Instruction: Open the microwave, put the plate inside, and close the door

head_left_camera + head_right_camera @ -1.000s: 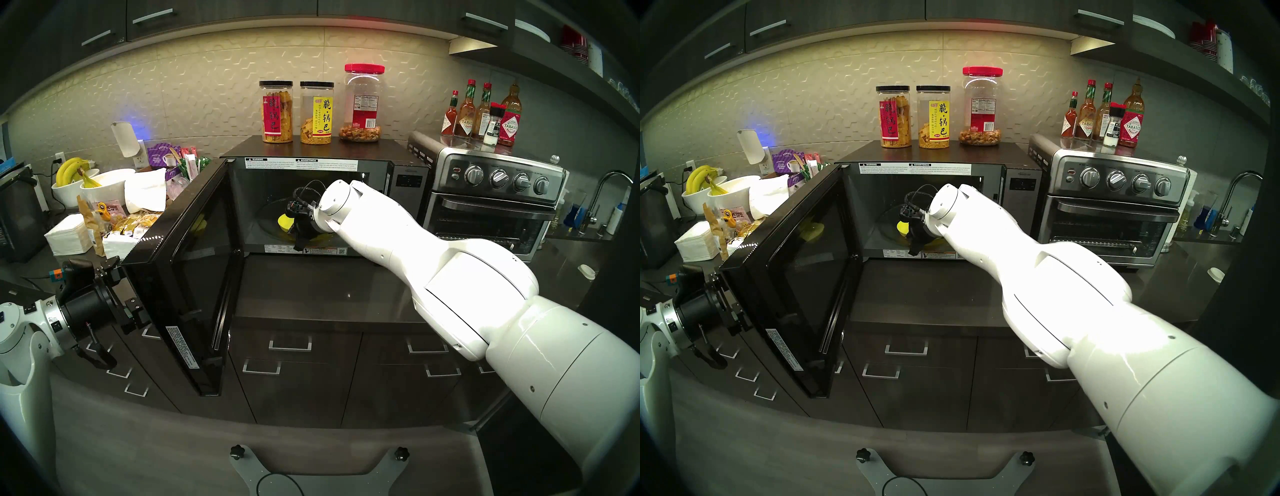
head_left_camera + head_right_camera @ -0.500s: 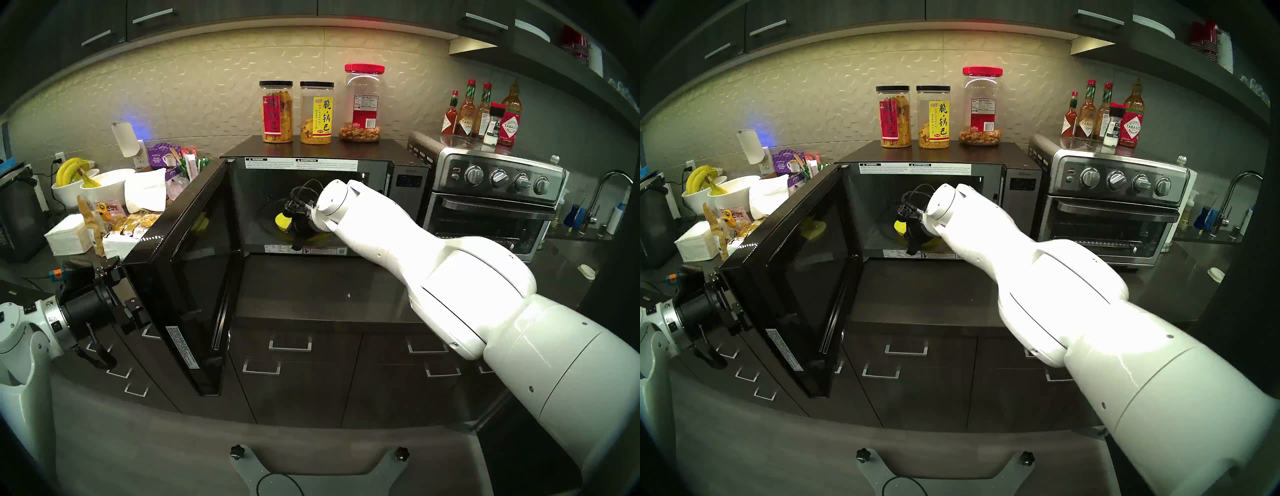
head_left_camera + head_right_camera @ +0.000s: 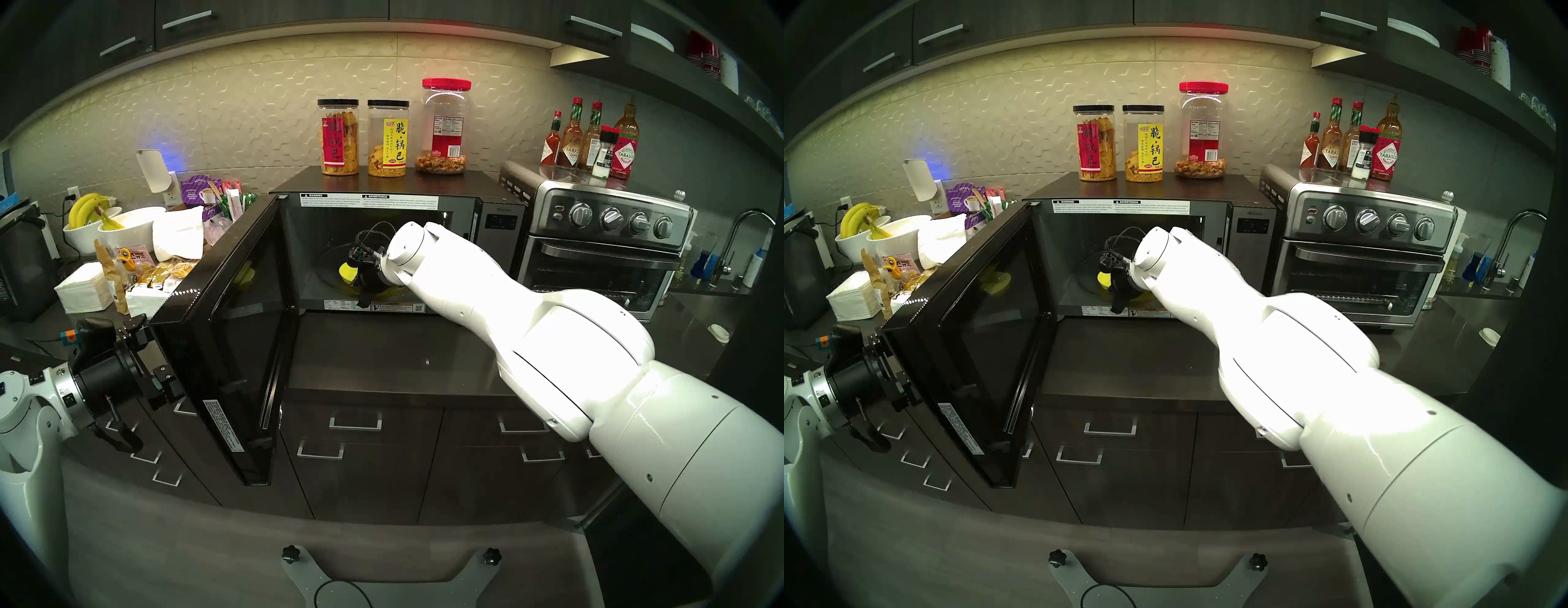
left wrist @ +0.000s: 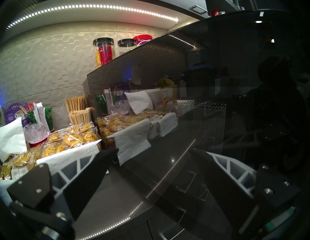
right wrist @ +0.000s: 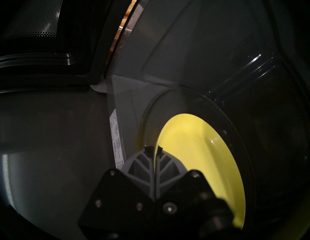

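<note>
Microwave (image 3: 500,220) on counter (image 3: 394,356), door (image 3: 237,339) swung wide toward 8 o'clock. Right end effector (image 5: 155,149) reaches into the cavity, fingers pressed together on the near rim of the yellow plate (image 5: 199,150), which sits over the glass turntable (image 5: 167,100), at 4 o'clock in the wrist view. Left end effector (image 4: 151,160) by the door's outer face at 9 o'clock, fingers spread apart, holding nothing. Toaster oven (image 3: 602,250) at 3 o'clock.

Three snack jars (image 3: 389,136) stand up high. Sauce bottles (image 3: 589,138) sit on the toaster oven (image 3: 602,250). Bananas (image 3: 87,208) lie in a white bowl (image 3: 80,237) on the bench (image 3: 399,352).
</note>
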